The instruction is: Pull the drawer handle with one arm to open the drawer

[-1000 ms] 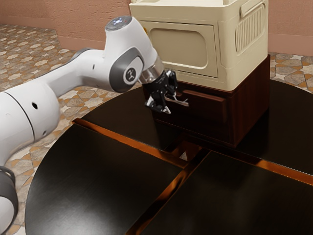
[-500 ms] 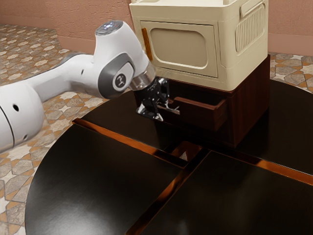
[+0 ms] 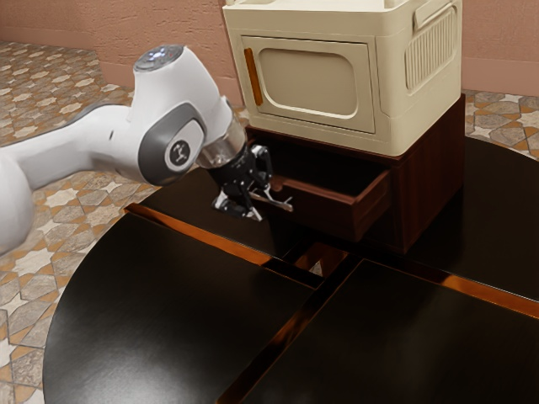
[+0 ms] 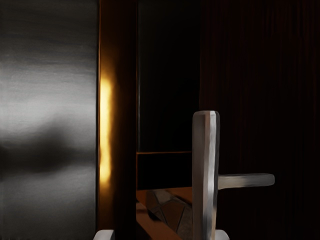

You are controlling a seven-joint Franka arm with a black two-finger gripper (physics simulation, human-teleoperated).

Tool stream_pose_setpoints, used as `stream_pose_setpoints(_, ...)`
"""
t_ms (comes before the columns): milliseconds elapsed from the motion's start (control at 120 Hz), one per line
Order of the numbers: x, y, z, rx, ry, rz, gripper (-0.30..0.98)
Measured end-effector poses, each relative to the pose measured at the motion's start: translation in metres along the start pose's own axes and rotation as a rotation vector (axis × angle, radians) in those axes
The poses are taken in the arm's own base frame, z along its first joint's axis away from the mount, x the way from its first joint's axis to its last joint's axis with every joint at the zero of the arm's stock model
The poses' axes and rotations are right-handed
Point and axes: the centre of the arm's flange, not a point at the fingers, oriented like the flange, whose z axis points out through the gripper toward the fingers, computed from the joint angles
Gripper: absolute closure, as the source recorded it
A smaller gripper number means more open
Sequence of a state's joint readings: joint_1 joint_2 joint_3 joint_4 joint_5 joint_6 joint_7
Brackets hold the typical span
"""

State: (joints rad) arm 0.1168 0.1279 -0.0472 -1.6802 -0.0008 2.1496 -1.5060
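Observation:
The black gripper [image 3: 264, 198] is at the handle side of the dark red-brown drawer [image 3: 328, 212], which stands partly pulled out of its cabinet [image 3: 429, 172]. Its fingers are wide apart, with the slim metal handle [image 3: 282, 204] between them. Seen from the hand, the gripper [image 4: 163, 236] has a fingertip at either side of the lower edge. The pale handle bar [image 4: 205, 165] runs close beside one fingertip and well away from the other; a post [image 4: 247, 180] joins it to the dark drawer front [image 4: 270, 115]. Whether the bar touches the nearer finger, I cannot tell.
A cream box [image 3: 307, 80] with an orange handle rests on top of the cabinet. Below lies the round black table [image 3: 168, 311], crossed by orange-brown strips [image 3: 295, 324], with a small square opening [image 3: 317, 266] near where they meet.
My hand has moved away from the cabinet, toward the exterior view's left and slightly down. The drawer has slid out with it from nearly closed, showing more of its dark inside.

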Motion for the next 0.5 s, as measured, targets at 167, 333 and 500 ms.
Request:
stream_pose_setpoints(167,-0.001,-0.008,-0.002,0.003,0.001,-0.002,0.50)
stream_pose_setpoints(333,0.003,-0.018,-0.005,0.008,0.005,-0.011,0.48)
stream_pose_setpoints(500,0.004,-0.027,-0.008,0.015,0.007,-0.016,0.48)
